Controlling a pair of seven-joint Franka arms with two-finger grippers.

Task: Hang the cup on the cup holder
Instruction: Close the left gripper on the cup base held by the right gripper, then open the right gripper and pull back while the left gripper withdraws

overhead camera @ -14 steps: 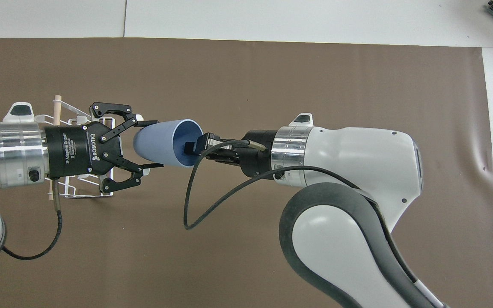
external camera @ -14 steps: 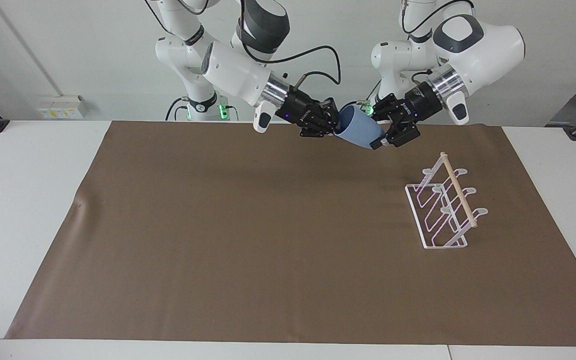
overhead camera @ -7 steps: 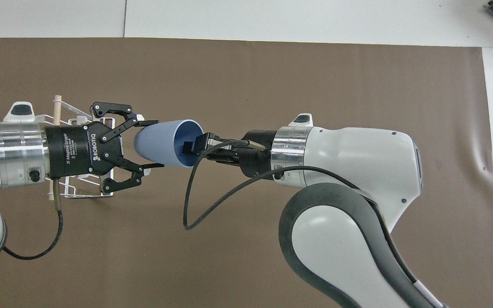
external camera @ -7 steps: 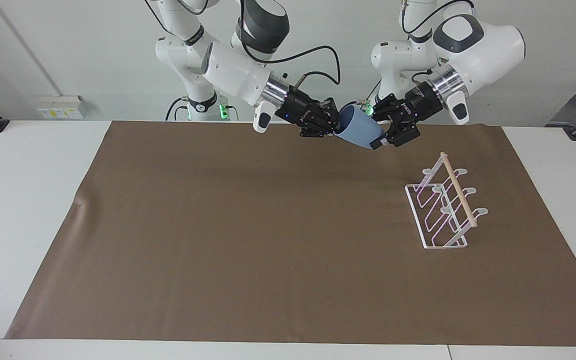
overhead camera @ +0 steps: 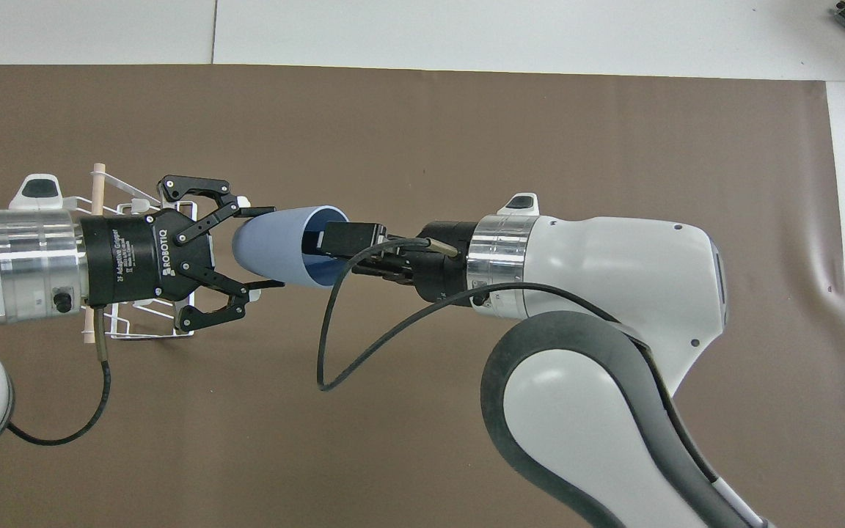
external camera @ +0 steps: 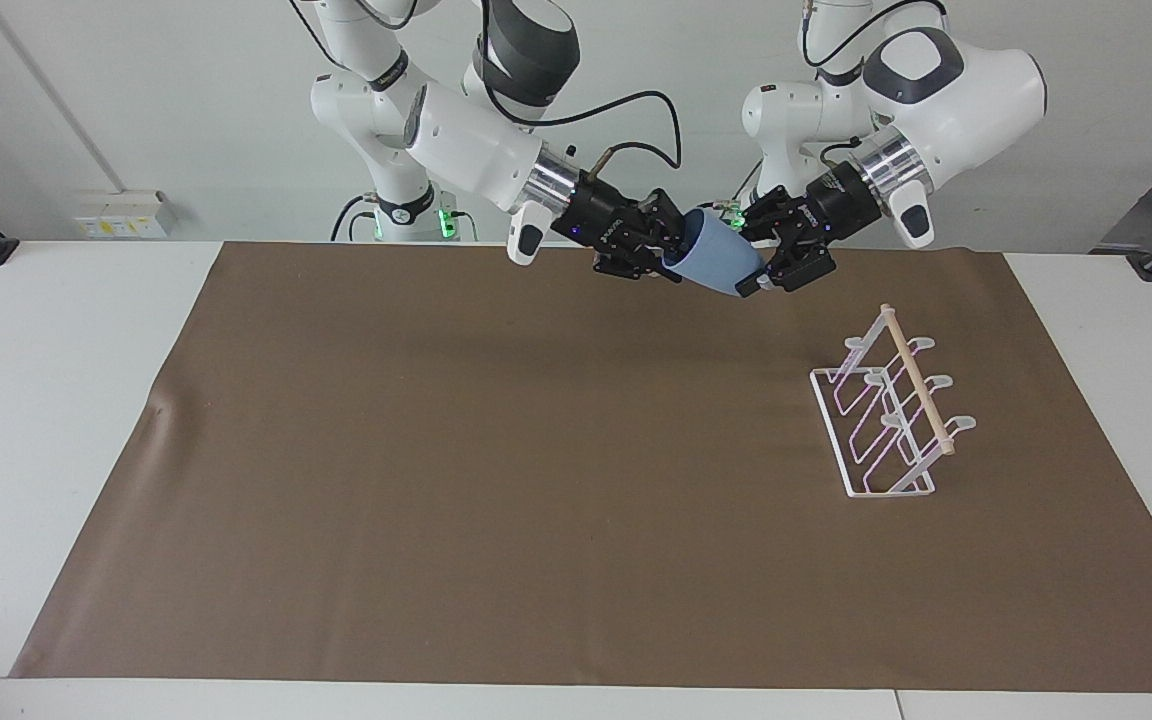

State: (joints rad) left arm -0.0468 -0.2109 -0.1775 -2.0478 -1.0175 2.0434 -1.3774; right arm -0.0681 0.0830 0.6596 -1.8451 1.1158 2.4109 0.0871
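The cup [external camera: 711,262] was up in the air, lying on its side, over the part of the brown mat [external camera: 496,480] close to the robots. Its small bottom pointed at the left arm and its open mouth pointed at the right arm.

The left claw [overhead camera: 260,246] was clamped on the bottom end of the cup, one finger on each side. The right claw [external camera: 664,252] was at the cup's mouth, with one finger poking inside it. Its fingers were apart, not squeezing the rim.

The cup holder [external camera: 886,420] stood on the mat at the left arm's end of the worktop, farther from the robots than the cup. Nothing hung on its prongs. In the overhead view the left arm covered most of it.

I think the step was passing the cup from one arm to the other. The hanging had not started yet.

Next, the right claw would need to let go fully and back straight out, so it does not bump the rim. Then the left arm would need to carry the cup over to the holder, turn its mouth downward, and slide it onto a prong.
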